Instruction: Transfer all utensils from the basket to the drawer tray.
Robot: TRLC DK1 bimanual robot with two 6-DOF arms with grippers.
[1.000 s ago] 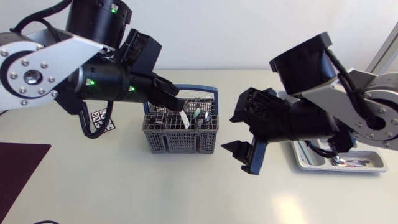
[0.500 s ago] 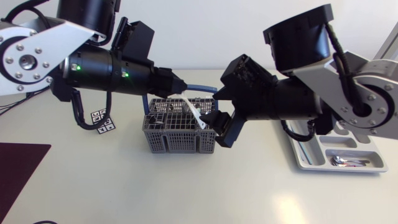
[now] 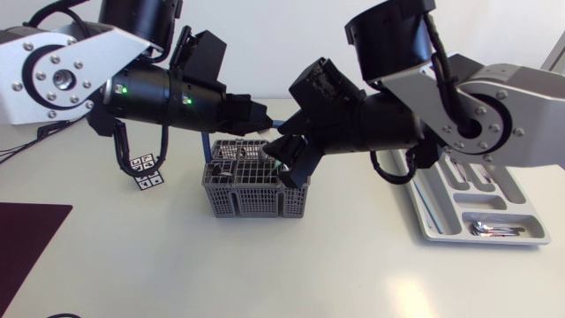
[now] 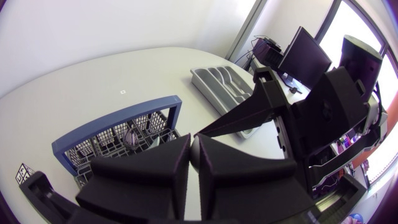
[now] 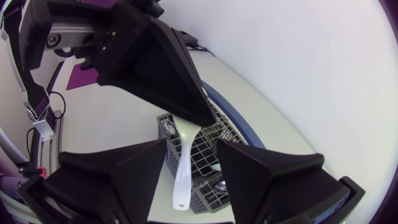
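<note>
Pale desk (image 3: 221, 265), plain white wall behind. A dark mat (image 3: 26, 231) lies at the desk's left corner, and a small printed marker tag (image 3: 146, 172) lies just left of the basket. The left gripper (image 3: 260, 119) hangs above the grey, blue-handled basket (image 3: 247, 196). Its fingers are pressed together on the upper end of a white spoon (image 5: 182, 168), which hangs over the basket. The right gripper (image 5: 191, 149), its arm coming in from the right and past the middle, sits at spoon level. Its fingers are spread, one on each side of the spoon, with no contact visible. Metal cutlery (image 5: 217, 184) stands in the basket. The drawer tray (image 3: 433, 225) lies well apart at the desk's right, with metal utensils (image 3: 494, 230) in one end compartment.
</note>
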